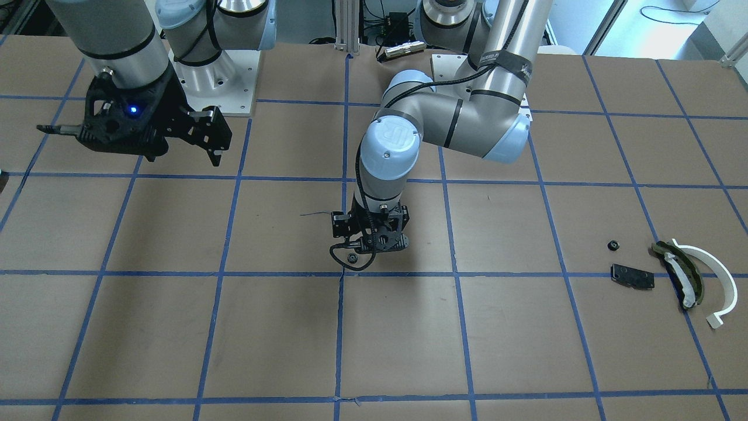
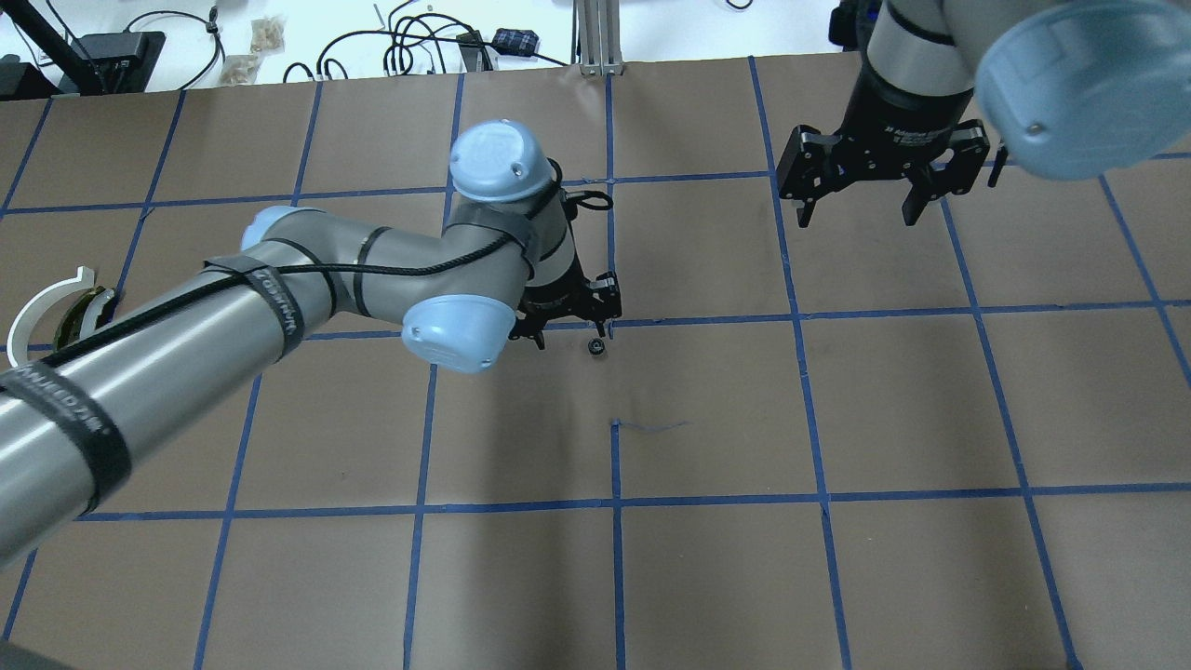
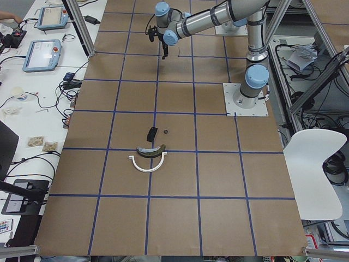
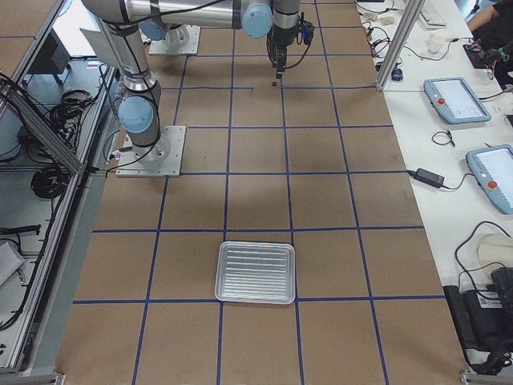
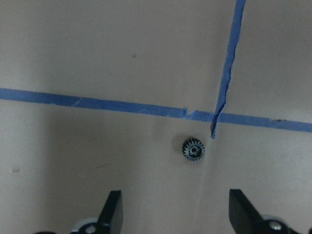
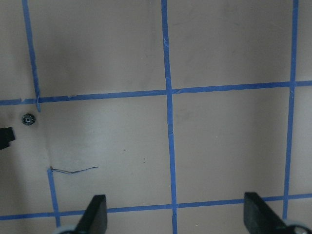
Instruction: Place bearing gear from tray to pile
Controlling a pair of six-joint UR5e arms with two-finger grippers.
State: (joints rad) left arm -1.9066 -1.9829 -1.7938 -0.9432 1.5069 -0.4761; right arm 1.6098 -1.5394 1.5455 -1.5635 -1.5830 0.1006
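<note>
- Table (image 1: 175,339): brown paper crossed by a blue tape grid.
- Bearing gear (image 5: 194,149): dark grey-black with a toothed rim.
- Tray (image 4: 256,273): silver with fine ribbed lines.
- Arc strip (image 1: 731,286): white.
- Curved piece (image 1: 689,270): dark olive with white padding.
- Flat plate (image 1: 632,276): black.
- Nut (image 1: 612,245): black.

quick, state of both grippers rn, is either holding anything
Left gripper: open, holding nothing; the small dark toothed metal gear lies loose on the table just beyond its fingers.
Right gripper: open, holding nothing.

Bare table (image 5: 97,58) around bearing gear (image 5: 194,149)
</note>
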